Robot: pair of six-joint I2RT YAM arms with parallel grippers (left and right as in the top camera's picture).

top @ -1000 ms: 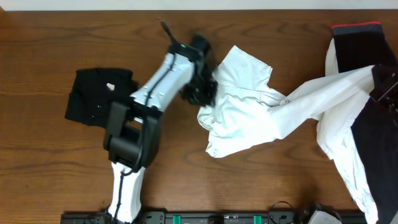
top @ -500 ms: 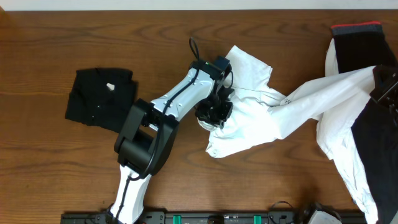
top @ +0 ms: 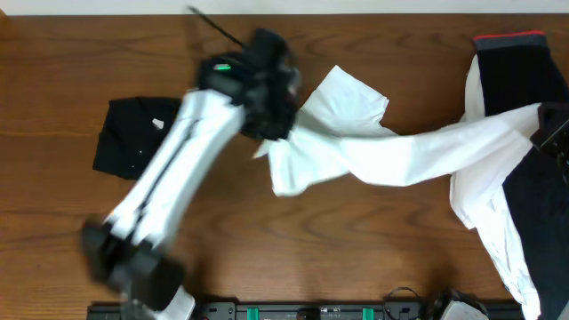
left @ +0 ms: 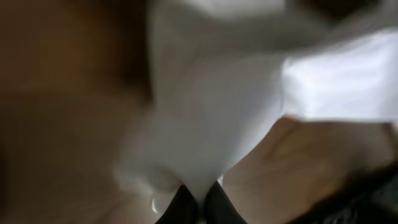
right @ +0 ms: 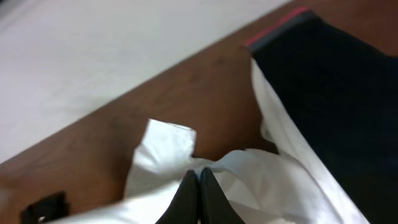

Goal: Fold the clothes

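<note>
A white garment (top: 373, 151) is stretched across the table between my two grippers. My left gripper (top: 271, 120) is shut on its left end; the left wrist view shows the cloth (left: 217, 112) pinched between the black fingers (left: 200, 202). My right gripper (top: 549, 124) at the right edge is shut on the other end, with white cloth (right: 261, 186) around its fingers (right: 199, 186). A folded black garment (top: 142, 135) lies at the left. The left arm is motion-blurred.
A dark garment with a red band (top: 520, 62) lies at the far right, partly under more white cloth (top: 489, 222). It also shows in the right wrist view (right: 336, 93). Bare wooden table (top: 356, 258) runs along the front.
My left gripper closed on the white garment and pulled it left and back, stretching the crumpled cloth into a long band. The left arm swung sharply left. The right gripper stayed put.
</note>
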